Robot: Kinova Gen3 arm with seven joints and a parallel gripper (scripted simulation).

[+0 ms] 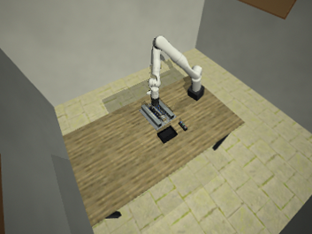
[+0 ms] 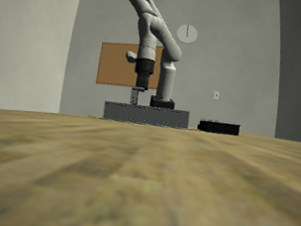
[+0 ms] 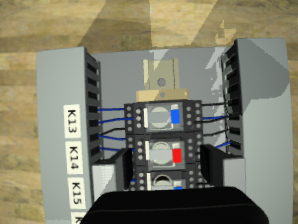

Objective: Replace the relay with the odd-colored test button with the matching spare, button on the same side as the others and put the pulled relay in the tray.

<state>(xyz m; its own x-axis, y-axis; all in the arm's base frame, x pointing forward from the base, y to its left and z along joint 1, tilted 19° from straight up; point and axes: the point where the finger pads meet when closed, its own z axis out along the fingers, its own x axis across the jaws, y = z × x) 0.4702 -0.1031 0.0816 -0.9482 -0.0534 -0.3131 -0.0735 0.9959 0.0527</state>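
In the wrist view the relay with a red test button [image 3: 161, 153] sits in the row beside label K14, its button on the right. The relay above it [image 3: 160, 118] has a blue button on the right. A third relay [image 3: 162, 181], partly hidden by the gripper body, shows a bit of blue on the same side. My gripper [image 1: 155, 105] [image 2: 135, 97] [image 3: 166, 160] is open and empty, above the row, its fingers left and right of the red-button relay's lower part. The black tray [image 1: 167, 134] [image 2: 227, 130] stands beside the panel. Small dark parts [image 1: 183, 126] lie near it, too small to identify.
Grey slotted wire ducts [image 3: 92, 107] [image 3: 234, 95] run along both sides of the relay row, with blue and black wires reaching to the sockets. A metal rail [image 3: 161, 72] extends beyond the row's end. The grey panel [image 3: 55, 75] stands on the wooden table [image 1: 123, 160].
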